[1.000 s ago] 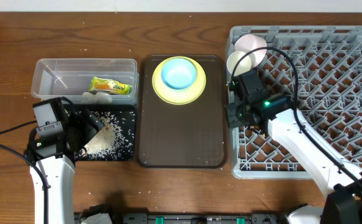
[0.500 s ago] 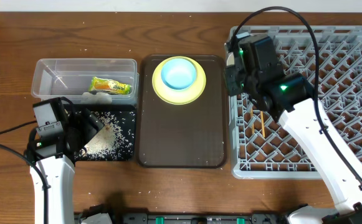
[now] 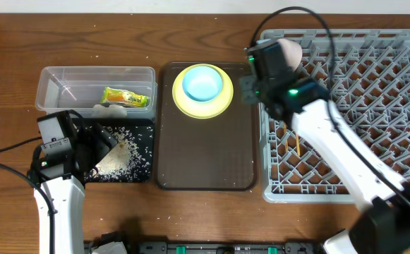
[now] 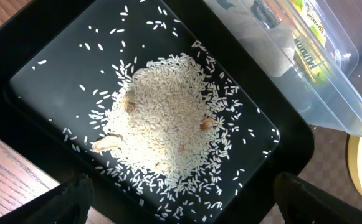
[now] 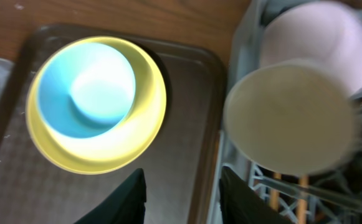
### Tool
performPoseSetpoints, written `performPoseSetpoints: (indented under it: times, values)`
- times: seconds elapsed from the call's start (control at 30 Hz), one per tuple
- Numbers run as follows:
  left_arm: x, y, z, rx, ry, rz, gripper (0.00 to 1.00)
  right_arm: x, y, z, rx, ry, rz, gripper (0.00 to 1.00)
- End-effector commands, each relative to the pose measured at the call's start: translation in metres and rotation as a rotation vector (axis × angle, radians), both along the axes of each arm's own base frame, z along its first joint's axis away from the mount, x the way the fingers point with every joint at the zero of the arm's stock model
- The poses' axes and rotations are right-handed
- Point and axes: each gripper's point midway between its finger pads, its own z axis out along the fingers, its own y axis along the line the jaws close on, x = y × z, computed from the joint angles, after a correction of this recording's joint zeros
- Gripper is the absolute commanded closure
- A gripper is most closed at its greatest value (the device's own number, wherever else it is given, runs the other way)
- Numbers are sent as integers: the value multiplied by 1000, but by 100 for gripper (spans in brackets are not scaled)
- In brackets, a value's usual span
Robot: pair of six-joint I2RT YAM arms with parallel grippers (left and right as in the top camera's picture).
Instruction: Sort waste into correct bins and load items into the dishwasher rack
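Right gripper (image 5: 182,180): jaws apart, nothing between them, hovering over the right edge of the brown serving tray (image 3: 205,155), just beside the rack's corner. Step in hand, likely: fetch the light blue bowl (image 3: 203,83), which sits inside the yellow plate (image 3: 222,106) at the tray's far end. To do it well: shift left over the bowl, put one finger inside the rim and one outside, and lift straight up so the plate does not come along. Then stand the bowl between pegs of the dishwasher rack (image 3: 374,106), clear of the cup. Left gripper (image 4: 190,196): jaws wide apart, empty, above the black tray (image 4: 50,74). Counts: one blue bowl, one plate, one white cup (image 5: 293,118), one pinkish bowl (image 5: 318,31) beside it in the rack corner. Two chopsticks (image 3: 298,144) lying in the rack. One wrapper (image 3: 125,97) in the clear tub (image 3: 56,77), one tissue (image 3: 109,110) at its near edge. One rice (image 4: 165,124) heap in the black tray. Two bins, one rack.
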Motion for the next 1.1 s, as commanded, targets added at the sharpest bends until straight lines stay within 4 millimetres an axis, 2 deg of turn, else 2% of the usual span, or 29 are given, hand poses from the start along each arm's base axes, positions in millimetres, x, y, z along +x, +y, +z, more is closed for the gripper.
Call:
performPoseSetpoints:
  times: [0.0,0.17,0.3,0.5,1.07]
  values:
    - [1,5,4,14,-5,17,5,9,0,-16,-69,-23,-89,61]
    - [1,5,4,14,-5,17,5,23,-12,-34,-192,-68,-161,59]
    - [1,5,4,14,-5,17,5,32,-19,-34,-230,-107,-196,59]
    - [1,5,4,14,-5,17,5,44,-11,-24,-223,-168,-160,63]
    - [1,5,4,14,-5,17,5,59,-31,-50,-318,-179,-239,65]
